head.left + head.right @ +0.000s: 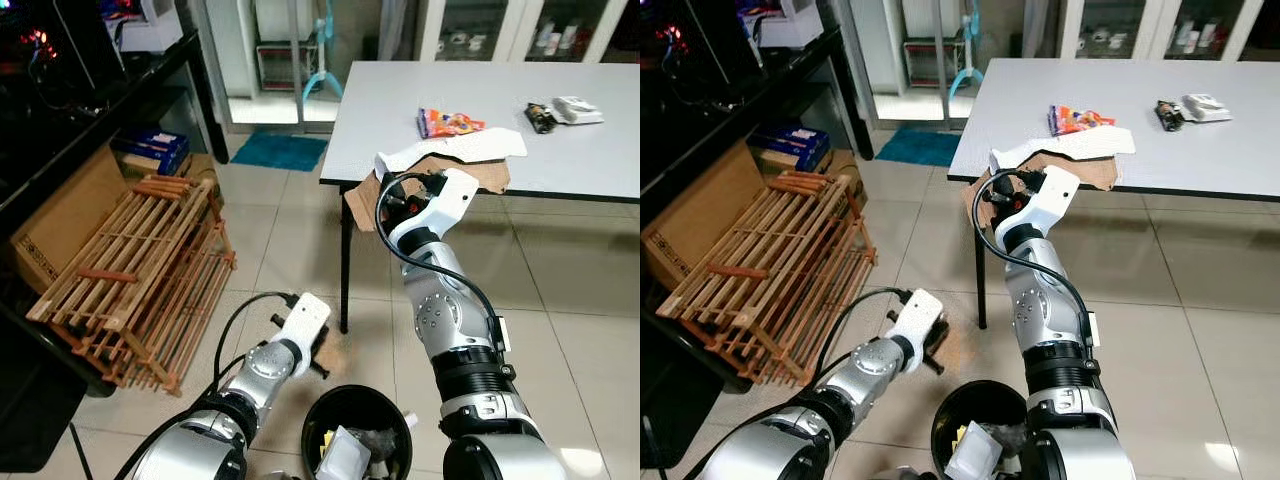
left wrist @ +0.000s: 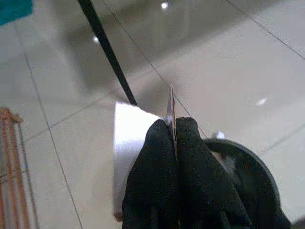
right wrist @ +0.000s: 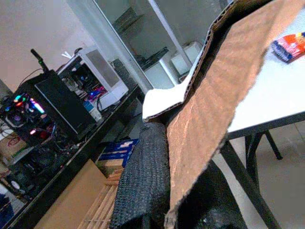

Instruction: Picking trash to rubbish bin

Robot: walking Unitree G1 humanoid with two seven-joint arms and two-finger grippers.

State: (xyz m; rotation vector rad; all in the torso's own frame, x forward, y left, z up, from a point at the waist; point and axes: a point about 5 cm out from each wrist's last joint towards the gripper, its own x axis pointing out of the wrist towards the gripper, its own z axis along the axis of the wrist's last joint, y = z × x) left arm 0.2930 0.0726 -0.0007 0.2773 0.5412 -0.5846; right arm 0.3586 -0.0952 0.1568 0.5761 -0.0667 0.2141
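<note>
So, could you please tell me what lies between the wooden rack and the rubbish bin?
The left hand, pinching a thin card over bare floor tiles, in the left eye view.

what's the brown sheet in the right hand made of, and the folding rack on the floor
The brown sheet held in the right hand looks like corrugated cardboard: matte brown, with a fluted edge showing in the right wrist view. The folding rack looks like unpainted reddish wood, built of thin slats.

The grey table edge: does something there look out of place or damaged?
Yes. A torn brown corrugated cardboard piece hangs over the grey table edge, pinched by the right hand. Its outline is ragged and bent, and one face of it is white.
</note>
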